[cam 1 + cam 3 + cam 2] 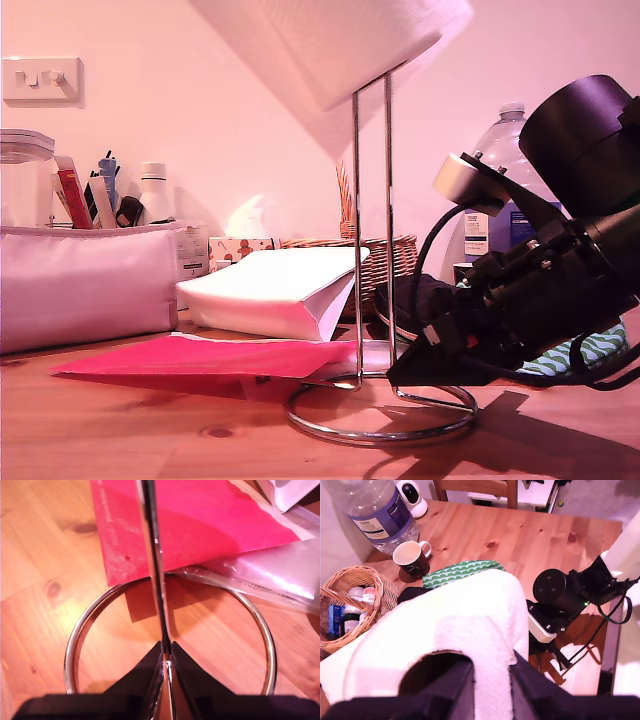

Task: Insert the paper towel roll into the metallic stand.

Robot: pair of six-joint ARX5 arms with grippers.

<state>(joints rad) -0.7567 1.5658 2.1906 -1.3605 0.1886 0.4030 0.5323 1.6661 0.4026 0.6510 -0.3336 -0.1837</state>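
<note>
First end effector: my first gripper (487, 680) has its two dark fingers pinched on the wall of the paper towel roll (465, 625), one finger inside the core hole, one outside.
Second end effector: my second gripper (166, 665) is nearly closed, clamping the thin post of the metallic stand (155, 570) low down, just above the ring base.
Paper towel roll: high in the exterior view, tilted, its lower end at the top of the stand's loop post (372, 200); whether the post has entered the core cannot be told.
Metallic stand: upright on the wooden tabletop (150, 430), ring base flat, a red sheet (200, 357) and clear plastic lying just under its far edge.
Wicker basket (340, 587): holds small jars and a blue box, beside the roll in the first wrist view.
Mug (411, 559): dark outside, pale inside; contents cannot be told.
Water bottle (375, 510): clear, blue label, next to the mug.
Fabric organiser (85, 285): at the exterior view's left, pens and a white bottle standing behind it.
White paper bag (275, 290): lying flat behind the stand.
</note>
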